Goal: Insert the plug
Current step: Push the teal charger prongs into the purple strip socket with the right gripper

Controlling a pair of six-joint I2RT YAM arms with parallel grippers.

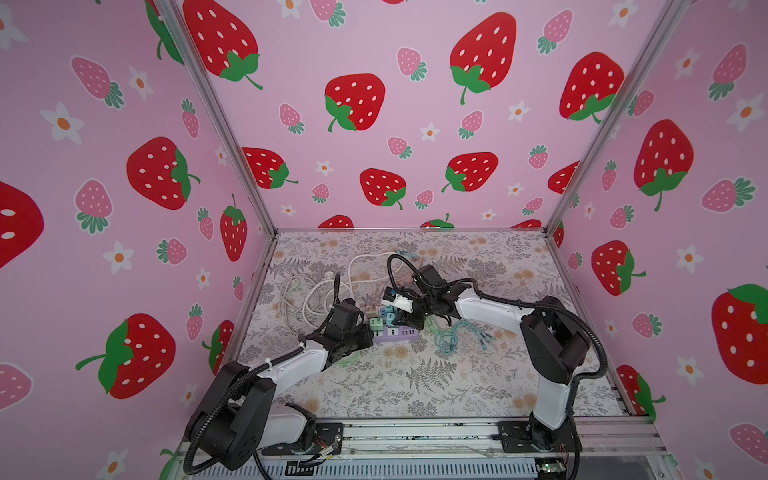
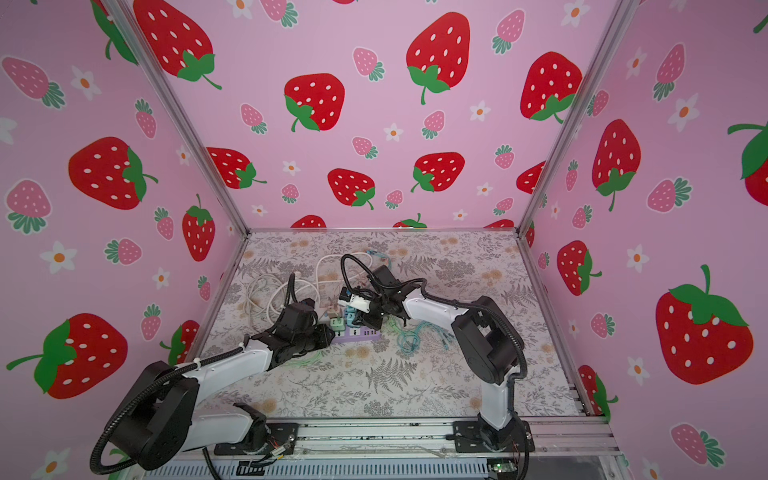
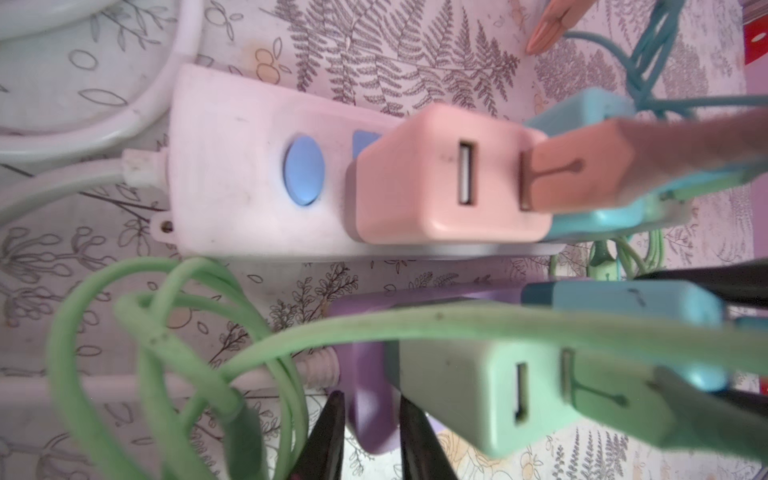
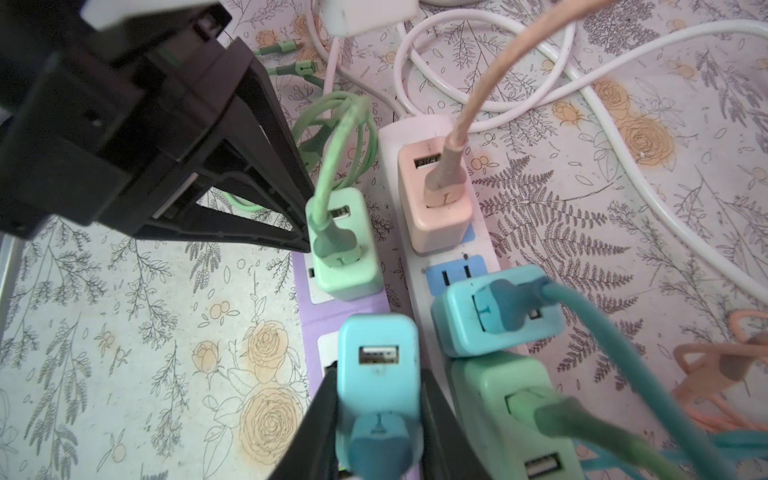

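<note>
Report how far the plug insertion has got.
Done: a mint-green cube charger already sits in the purple power strip. In hand: the right gripper has its jaws shut on a light-blue cube charger over the strip's next socket, while the left gripper clamps the strip's end. Remaining: seating it fully; its prongs are hidden, so insertion is unconfirmed.

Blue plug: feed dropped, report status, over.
Right gripper shut on blue plug, over purple strip; seating unclear. Left gripper clamps strip end. Green charger close alongside.
</note>
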